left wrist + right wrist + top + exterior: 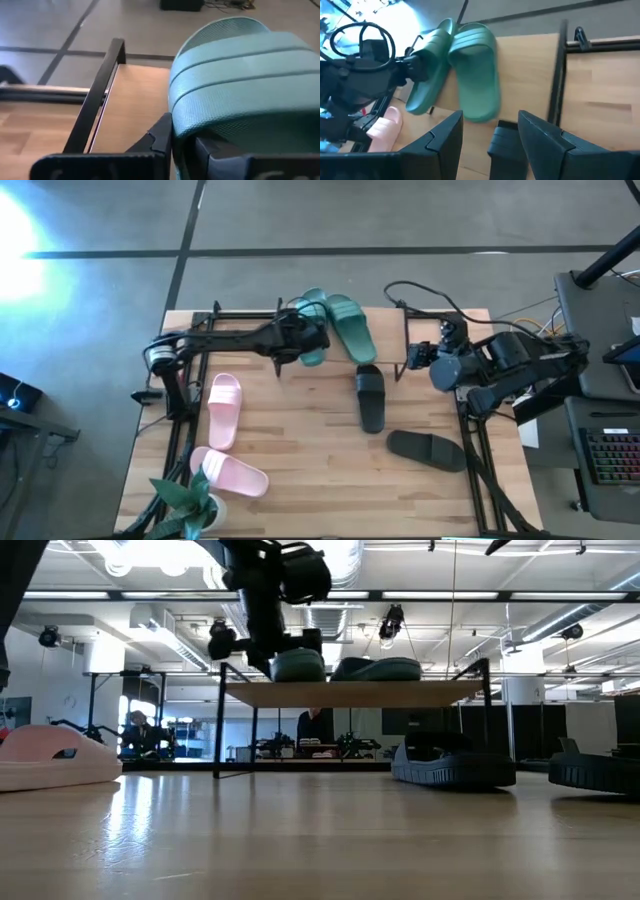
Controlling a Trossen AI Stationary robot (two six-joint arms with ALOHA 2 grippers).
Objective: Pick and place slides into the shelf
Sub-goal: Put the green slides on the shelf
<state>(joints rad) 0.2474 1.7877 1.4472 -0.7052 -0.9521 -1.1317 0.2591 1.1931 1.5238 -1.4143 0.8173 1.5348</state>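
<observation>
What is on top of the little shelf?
Two teal-green slides sit on the shelf. The left claw is shut on the other one. Their soles hide the plank beneath.

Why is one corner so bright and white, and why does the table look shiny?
High view: glare whitens the floor at upper left. Low view: ceiling lights reflect off the glossy wooden tabletop; the left hand is a dark silhouette. Left wrist view: the teal-green rubber slide looms soft and close.

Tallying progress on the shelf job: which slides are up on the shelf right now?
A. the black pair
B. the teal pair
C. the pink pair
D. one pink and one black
B: both teal slides lie on the shelf, one held by the left end effector; pink slides and black slides lie on the table.
</observation>
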